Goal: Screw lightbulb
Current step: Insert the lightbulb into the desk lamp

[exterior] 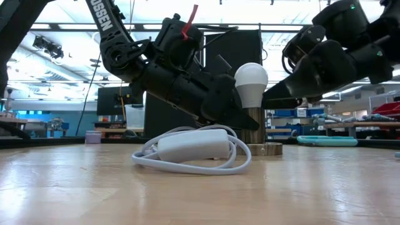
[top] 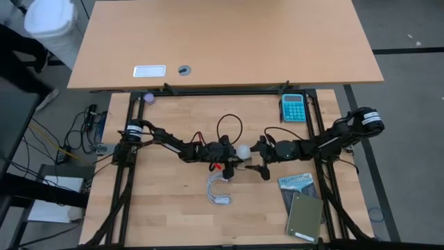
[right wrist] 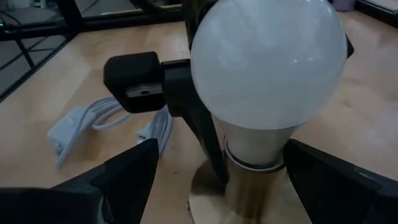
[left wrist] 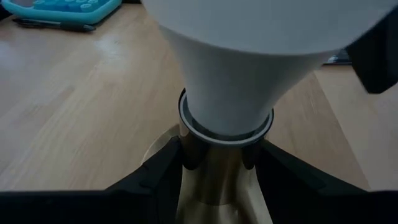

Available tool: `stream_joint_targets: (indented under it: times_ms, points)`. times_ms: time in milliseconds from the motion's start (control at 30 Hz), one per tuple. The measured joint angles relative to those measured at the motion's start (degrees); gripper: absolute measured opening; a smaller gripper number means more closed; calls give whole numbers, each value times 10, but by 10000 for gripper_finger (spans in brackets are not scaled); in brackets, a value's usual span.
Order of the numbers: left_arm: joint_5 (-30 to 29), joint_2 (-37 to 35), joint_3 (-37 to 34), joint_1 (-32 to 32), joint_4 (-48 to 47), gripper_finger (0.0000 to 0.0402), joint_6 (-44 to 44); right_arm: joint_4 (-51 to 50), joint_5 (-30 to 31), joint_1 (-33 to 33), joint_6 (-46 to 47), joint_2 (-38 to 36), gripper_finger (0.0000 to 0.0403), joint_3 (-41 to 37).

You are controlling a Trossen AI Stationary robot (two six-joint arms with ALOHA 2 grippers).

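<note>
The white lightbulb (exterior: 251, 80) stands upright with its base in a brass-coloured socket (exterior: 253, 129). The socket rests on its round disc (exterior: 267, 149) on the table's middle. My left gripper (left wrist: 217, 154) reaches in from the table's left and is shut on the socket. My right gripper (right wrist: 221, 163) comes from the table's right and is open. Its two fingers (right wrist: 127, 177) stand on either side of the bulb's neck and socket, apart from both. The socket's white cord and switch (exterior: 187, 147) lie coiled on the table on the near side. My left gripper pinches the socket's upright metal sleeve (left wrist: 214, 177) between its two fingers, just below the bulb's neck. The fingers (left wrist: 163, 169) come from the table's left, slanting slightly down. The socket stands upright on its disc on the table, bulb on top.
A teal calculator (top: 293, 107) lies at the far right of the work table. Two books (top: 302, 208) lie at the near right. Beyond the frame a second tabletop holds a small white tray (top: 149, 71). Bare wood lies to the near left.
</note>
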Motion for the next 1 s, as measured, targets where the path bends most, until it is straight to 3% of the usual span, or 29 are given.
stream_joint_targets:
  times_ms: [433,600,667,833,1000]
  points:
    - [-3,0,0,0,0,188,-1,-26,-2,93,74,-28,345,0]
    - [-4,0,0,0,0,188,-2,-76,132,102,62,-29,337,0]
    - [-4,0,0,0,0,188,-2,-79,152,84,54,-29,328,0]
    - [-4,0,0,0,0,188,-2,-43,127,42,12,-29,306,0]
    - [-4,0,0,0,0,188,-2,-31,44,12,7,-29,296,0]
